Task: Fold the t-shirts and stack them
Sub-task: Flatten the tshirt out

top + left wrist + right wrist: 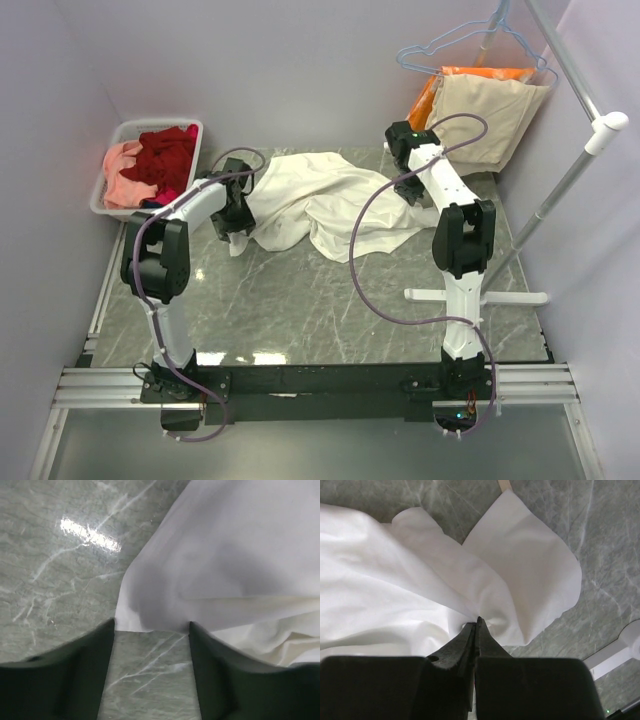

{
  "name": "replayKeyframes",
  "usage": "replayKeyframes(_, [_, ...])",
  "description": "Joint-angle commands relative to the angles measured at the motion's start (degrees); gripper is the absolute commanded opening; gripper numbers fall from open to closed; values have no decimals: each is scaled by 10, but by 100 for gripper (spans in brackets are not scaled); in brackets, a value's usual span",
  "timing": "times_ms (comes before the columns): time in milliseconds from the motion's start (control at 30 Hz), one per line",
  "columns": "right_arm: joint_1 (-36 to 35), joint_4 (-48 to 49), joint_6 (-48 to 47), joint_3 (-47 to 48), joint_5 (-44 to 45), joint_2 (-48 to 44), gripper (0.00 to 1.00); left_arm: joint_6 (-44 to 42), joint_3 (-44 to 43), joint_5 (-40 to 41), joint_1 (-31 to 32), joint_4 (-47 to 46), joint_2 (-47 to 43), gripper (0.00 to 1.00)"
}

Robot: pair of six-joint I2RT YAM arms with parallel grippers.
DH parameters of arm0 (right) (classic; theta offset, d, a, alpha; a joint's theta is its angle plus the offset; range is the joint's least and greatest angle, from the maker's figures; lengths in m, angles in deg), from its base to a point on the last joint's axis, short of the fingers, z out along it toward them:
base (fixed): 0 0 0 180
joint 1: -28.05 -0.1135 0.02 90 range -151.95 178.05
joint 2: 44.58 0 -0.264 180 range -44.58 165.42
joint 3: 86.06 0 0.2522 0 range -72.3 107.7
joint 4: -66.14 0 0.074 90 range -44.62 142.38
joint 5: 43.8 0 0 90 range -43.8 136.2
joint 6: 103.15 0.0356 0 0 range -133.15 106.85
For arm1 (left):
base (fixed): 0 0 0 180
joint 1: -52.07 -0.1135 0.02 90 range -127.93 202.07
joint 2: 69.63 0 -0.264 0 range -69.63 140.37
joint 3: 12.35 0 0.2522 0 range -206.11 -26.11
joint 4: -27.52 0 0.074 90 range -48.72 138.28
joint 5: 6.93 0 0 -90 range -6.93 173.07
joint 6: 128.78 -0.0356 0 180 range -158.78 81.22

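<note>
In the left wrist view, the white t-shirt (225,555) runs out of the picture above and to the right of the left tool (151,625). The tool's own fingers (65,675) are cut off at the bottom edge. At the tip of the right tool (476,622) the cloth is bunched, and I cannot tell how many layers are pinched there. In my top view both tools sit mostly under their own wrists. Just to the left of the left tool, the dark red and pink t-shirts (160,160) lie heaped in the basket (120,130), and I cannot count them. Behind the right tool, the beige cloth (490,120) covers most of the orange cloth (470,72).
</note>
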Motion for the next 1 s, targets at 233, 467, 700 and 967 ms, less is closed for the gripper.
replayKeyframes(233, [1,23,-4,-17,-4,-42,0,11,-92,62,5,6,40,2])
replayKeyframes(467, [1,23,-3,-27,-1,-66,0,7,-128,90,5,22,22,1])
replayKeyframes(700, [0,9,-4,-1,17,-124,0,0,-189,146,5,43,-48,1])
replayKeyframes(967, [1,-16,-17,67,39,-180,0,-21,-276,172,5,66,-102,1])
